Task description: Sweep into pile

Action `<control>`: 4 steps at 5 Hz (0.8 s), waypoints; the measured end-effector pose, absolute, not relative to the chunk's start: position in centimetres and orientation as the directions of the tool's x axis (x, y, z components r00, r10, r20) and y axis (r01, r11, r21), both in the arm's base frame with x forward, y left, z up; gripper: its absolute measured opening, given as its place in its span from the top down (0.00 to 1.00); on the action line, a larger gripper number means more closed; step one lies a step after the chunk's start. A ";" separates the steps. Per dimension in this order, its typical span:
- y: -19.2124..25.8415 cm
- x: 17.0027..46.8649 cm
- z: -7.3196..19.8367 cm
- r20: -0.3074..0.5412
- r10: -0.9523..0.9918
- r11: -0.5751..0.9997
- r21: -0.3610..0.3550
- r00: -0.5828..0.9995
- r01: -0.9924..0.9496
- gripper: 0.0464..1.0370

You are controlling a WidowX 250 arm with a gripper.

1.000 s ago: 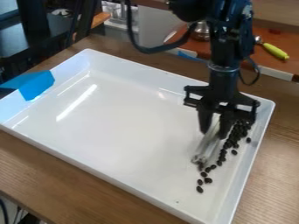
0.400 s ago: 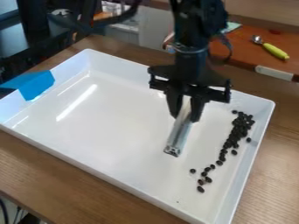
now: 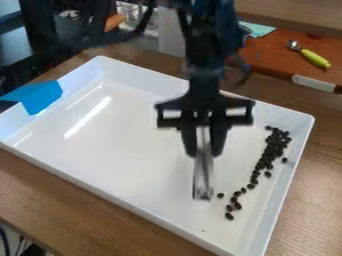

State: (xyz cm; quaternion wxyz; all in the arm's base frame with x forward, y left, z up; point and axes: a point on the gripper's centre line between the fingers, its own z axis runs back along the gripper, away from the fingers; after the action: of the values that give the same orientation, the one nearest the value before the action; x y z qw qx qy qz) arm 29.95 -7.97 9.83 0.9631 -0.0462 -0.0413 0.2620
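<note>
The gripper [image 3: 204, 147] hangs over the right-centre of the white tray [image 3: 127, 145], shut on a grey bar-like sweeping tool [image 3: 202, 177] that points down toward the tray floor. Dark beans [image 3: 272, 150] lie in a long band near the tray's right wall, thicker toward the back and thinner toward the front. One bean [image 3: 220, 195] lies apart, just right of the tool's lower end. Whether the tool touches the tray floor I cannot tell.
Blue tape [image 3: 41, 96] covers part of the tray's left wall. Behind the tray, a scoop with a green handle [image 3: 314, 58] lies on a reddish-brown surface. The tray's raised walls surround the work area.
From beside the beans, the gripper and tool moved left, away from them, then the tool came toward the front of the tray. One bean now lies left of the band.
</note>
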 end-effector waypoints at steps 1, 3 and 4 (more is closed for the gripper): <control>-7.9 29.8 8.8 0.014 0.646 0.755 -0.157 0.763 -0.637 0.71; -8.4 28.0 6.8 0.014 0.702 0.706 -0.150 0.713 -0.692 0.71; -8.6 27.8 6.7 0.013 0.700 0.707 -0.156 0.715 -0.690 0.71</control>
State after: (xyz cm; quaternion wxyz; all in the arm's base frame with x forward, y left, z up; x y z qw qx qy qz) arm 27.81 -8.64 6.68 0.9232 -0.0701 -0.0354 0.3761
